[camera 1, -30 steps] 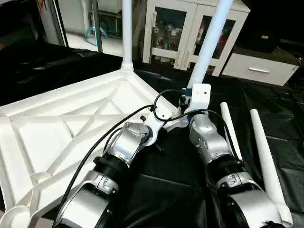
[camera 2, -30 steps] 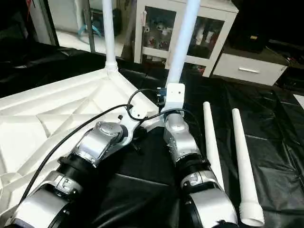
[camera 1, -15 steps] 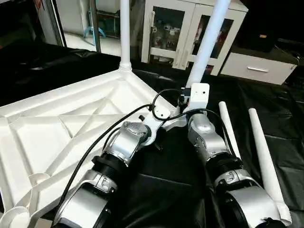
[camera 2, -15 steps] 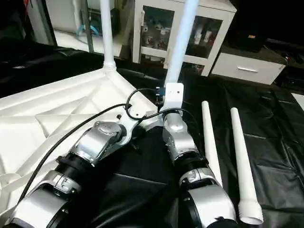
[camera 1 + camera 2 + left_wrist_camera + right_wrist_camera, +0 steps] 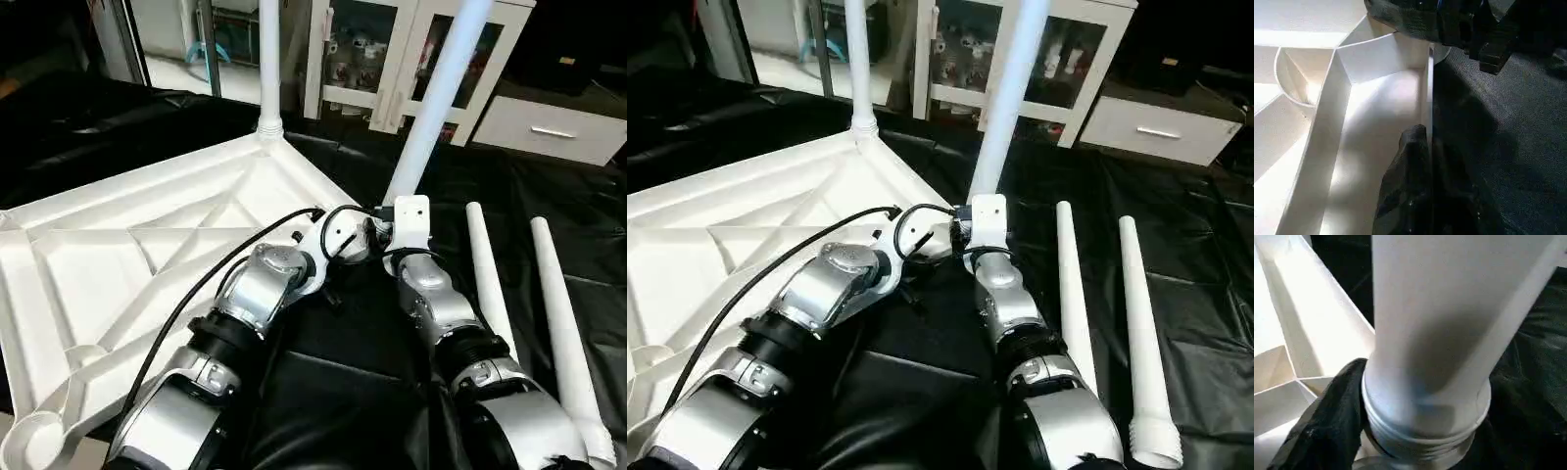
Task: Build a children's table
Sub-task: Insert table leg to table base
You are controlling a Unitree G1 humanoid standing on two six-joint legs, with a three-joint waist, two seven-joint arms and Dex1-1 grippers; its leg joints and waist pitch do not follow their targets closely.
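The children's table top point(image 5: 147, 255) lies upside down on the black cloth, ribs showing. One white leg point(image 5: 267, 59) stands upright in its far corner socket. A second leg point(image 5: 436, 98) leans up and to the right from the corner nearest my wrists. Its threaded lower end point(image 5: 1425, 431) sits right at my right gripper point(image 5: 1422, 440), over the socket. My left gripper point(image 5: 1430, 142) is shut on the top's thin rim wall point(image 5: 1428, 88) beside that corner. Two loose legs point(image 5: 487, 274) point(image 5: 561, 313) lie side by side on the cloth to the right.
A white glass-door cabinet point(image 5: 392, 59) and a low white drawer unit point(image 5: 558, 132) stand behind the work table. An empty corner socket point(image 5: 34, 441) of the top sits near the front left. Black cloth point(image 5: 333, 352) covers the table between my forearms.
The whole picture has shifted as the head camera moved. Both arms, the leaning leg and the top stand much as before.
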